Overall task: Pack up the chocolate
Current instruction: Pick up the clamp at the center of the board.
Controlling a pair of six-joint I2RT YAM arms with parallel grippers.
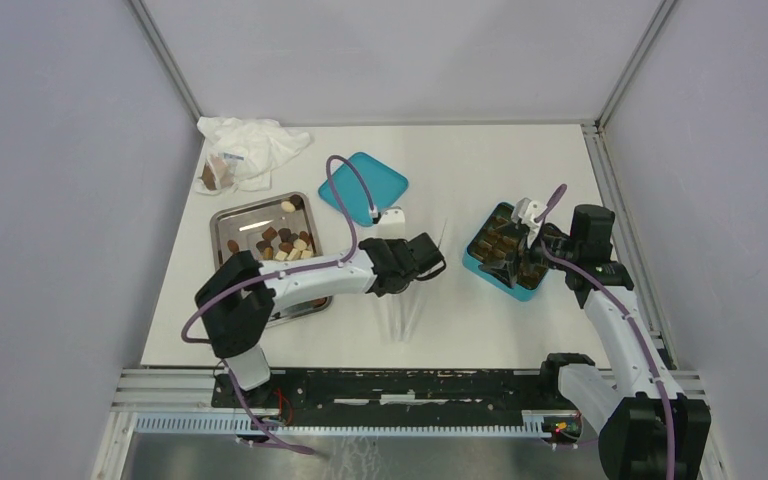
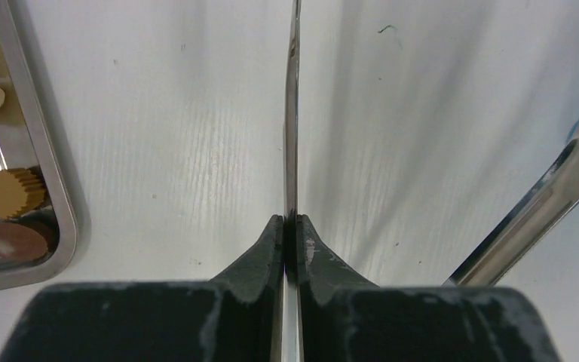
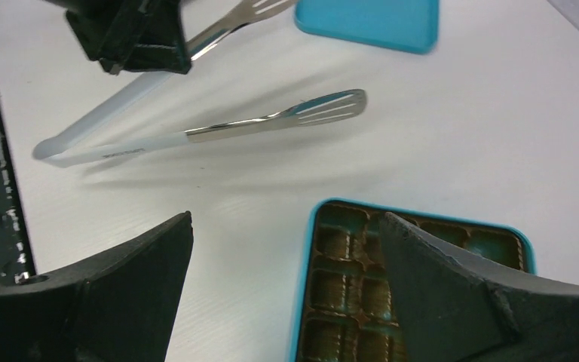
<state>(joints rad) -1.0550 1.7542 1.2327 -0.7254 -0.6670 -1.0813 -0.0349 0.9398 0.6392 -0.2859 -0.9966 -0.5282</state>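
The chocolate [image 1: 282, 243], several small dark, light brown and cream pieces, lies in the steel tray [image 1: 222, 222] at the left; a few pieces [image 2: 11, 192] show in the left wrist view. My left gripper [image 1: 430, 255] is shut on one steel arm [image 2: 292, 113] of a pair of tongs [image 3: 271, 121] at the table's middle. The other arm [image 2: 543, 211] splays off to the right. My right gripper [image 3: 286, 219] is open and empty at the near corner of the teal box [image 1: 482, 262] with brown dividers [image 3: 347, 294], one finger over the box and one over the table.
The teal lid [image 1: 364, 187] lies behind the tongs; it also shows in the right wrist view [image 3: 369, 23]. A white wrinkly plastic bag [image 1: 250, 150] with a brown lump sits at the back left. Frame rails run along the table's edges.
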